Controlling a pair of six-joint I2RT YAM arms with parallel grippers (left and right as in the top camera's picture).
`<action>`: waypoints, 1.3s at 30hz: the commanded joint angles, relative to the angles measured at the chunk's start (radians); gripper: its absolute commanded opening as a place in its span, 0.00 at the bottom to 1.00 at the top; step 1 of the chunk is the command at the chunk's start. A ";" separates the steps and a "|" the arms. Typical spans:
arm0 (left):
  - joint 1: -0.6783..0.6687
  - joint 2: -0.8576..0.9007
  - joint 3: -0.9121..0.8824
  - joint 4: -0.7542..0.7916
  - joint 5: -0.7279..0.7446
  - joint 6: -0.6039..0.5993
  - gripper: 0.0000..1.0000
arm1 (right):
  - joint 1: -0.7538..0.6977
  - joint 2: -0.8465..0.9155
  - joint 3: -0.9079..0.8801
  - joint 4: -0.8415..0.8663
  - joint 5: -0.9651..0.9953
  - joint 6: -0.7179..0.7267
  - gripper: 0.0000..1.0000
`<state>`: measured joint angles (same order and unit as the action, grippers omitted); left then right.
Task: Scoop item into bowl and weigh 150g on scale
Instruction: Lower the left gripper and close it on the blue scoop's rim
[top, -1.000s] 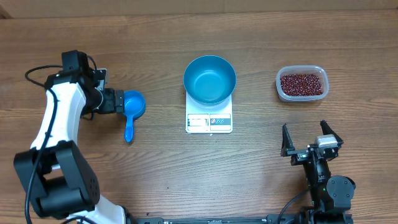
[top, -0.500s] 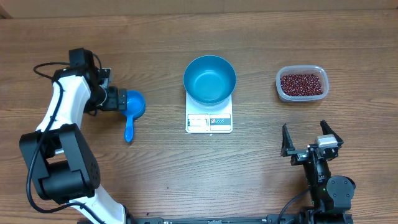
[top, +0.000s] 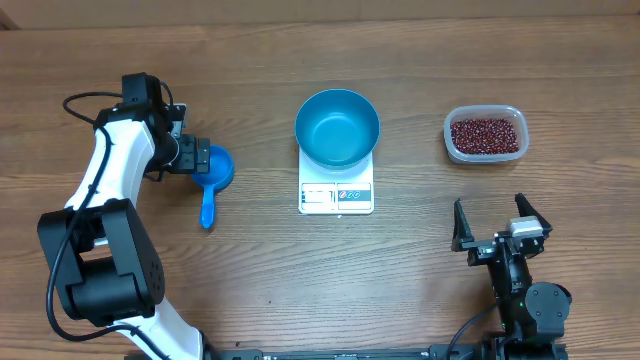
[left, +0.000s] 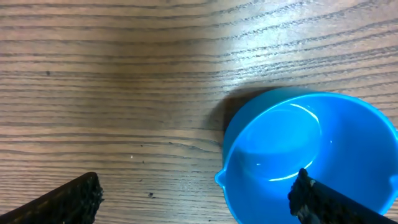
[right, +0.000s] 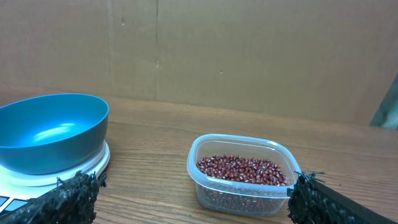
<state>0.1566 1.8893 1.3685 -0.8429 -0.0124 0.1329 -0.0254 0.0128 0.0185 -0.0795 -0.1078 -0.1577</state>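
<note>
The blue bowl (top: 337, 127) sits empty on the white scale (top: 336, 196) at mid-table; both also show in the right wrist view, bowl (right: 53, 130) on scale (right: 94, 165). The item, dark red beans (top: 486, 134), fills a clear tub (right: 242, 186) at the right, with the beans (right: 242, 169) lying between my right gripper's fingers in its view. My right gripper (top: 500, 222) is open and empty, near the front edge. A small blue scoop (top: 213, 178) lies left of the scale. My left gripper (top: 203, 160) is open at the scoop's cup (left: 311, 149), one finger (left: 314, 199) over the cup, the other (left: 78, 196) over bare wood.
A brown cardboard wall (right: 249, 50) stands behind the table. The scoop's handle (top: 207, 210) points toward the front edge. Bare wood lies between the scale and the tub.
My left arm has swung its wrist a little farther back and to the right, staying at the scoop's cup. The right arm has not moved.
</note>
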 joint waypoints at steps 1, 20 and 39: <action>-0.002 0.014 0.021 0.007 -0.013 -0.010 1.00 | 0.002 -0.010 -0.011 0.004 -0.006 -0.004 1.00; -0.002 0.116 0.021 0.029 0.031 -0.010 0.99 | 0.002 -0.010 -0.011 0.004 -0.006 -0.004 1.00; -0.002 0.129 0.021 0.040 0.032 -0.010 1.00 | 0.002 -0.010 -0.011 0.004 -0.006 -0.004 1.00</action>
<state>0.1566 1.9995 1.3689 -0.8066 0.0074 0.1307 -0.0254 0.0128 0.0185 -0.0788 -0.1085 -0.1585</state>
